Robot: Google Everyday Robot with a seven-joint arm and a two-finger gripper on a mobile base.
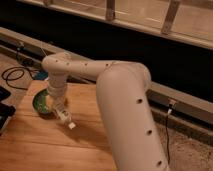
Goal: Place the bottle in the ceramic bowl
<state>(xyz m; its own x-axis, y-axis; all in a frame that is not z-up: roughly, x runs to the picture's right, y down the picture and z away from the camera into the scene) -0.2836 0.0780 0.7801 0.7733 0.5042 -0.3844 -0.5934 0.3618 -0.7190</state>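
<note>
The ceramic bowl [41, 102], green inside with a dark rim, sits on the wooden table [45, 145] at the left. My white arm reaches in from the lower right and bends down just right of the bowl, hiding the bowl's right edge. My gripper [60, 109] points down at the bowl's right rim and is shut on the bottle [65, 118]. The small white bottle hangs tilted, its cap end [71, 125] lowest and to the right, well above the table and beside the bowl.
A dark object [5, 112] lies at the table's left edge. Black cables [15, 75] lie on the floor behind the table. A dark wall with a metal rail [175, 95] runs along the back. The arm's thick white link [130, 115] covers the table's right side.
</note>
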